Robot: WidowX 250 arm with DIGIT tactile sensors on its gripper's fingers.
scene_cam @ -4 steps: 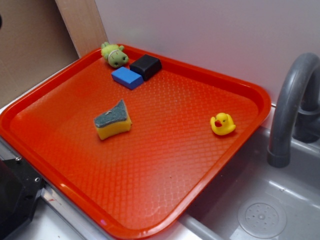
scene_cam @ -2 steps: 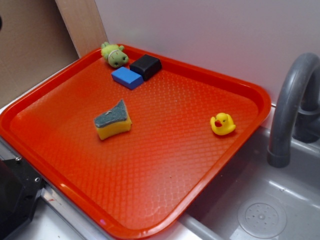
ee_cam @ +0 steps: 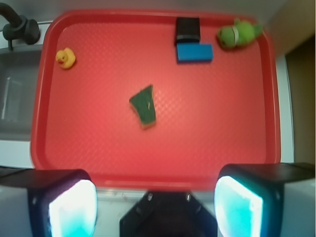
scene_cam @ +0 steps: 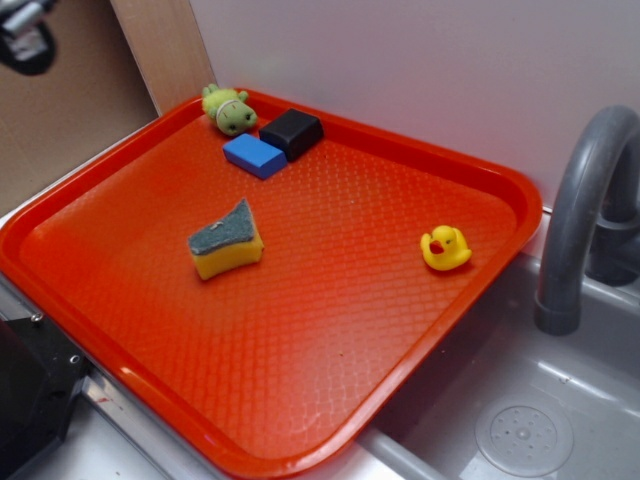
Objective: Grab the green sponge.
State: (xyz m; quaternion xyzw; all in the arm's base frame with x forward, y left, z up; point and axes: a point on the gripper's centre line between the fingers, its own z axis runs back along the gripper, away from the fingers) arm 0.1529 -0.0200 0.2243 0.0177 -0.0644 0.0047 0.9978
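Note:
The green sponge [scene_cam: 226, 240], a yellow wedge with a dark grey-green top, lies on the red tray [scene_cam: 340, 320] left of its middle. From the wrist camera the sponge [ee_cam: 143, 105] sits mid-tray [ee_cam: 89, 143], well ahead of my gripper [ee_cam: 155, 207]. The gripper hangs high over the tray's near edge, open, with nothing between its two pale fingers [ee_cam: 71, 210]. A dark part of the arm [scene_cam: 25, 35] shows in the exterior view's top left corner.
A blue block [scene_cam: 255, 155], a black block [scene_cam: 292, 132] and a green plush toy [scene_cam: 230, 108] sit at the tray's far corner. A yellow rubber duck [scene_cam: 446, 248] stands at the right side. A grey faucet [scene_cam: 580, 220] and sink [scene_cam: 520, 420] lie to the right.
A part of the arm has come into the exterior view's top left corner. The sponge and the other objects have not moved.

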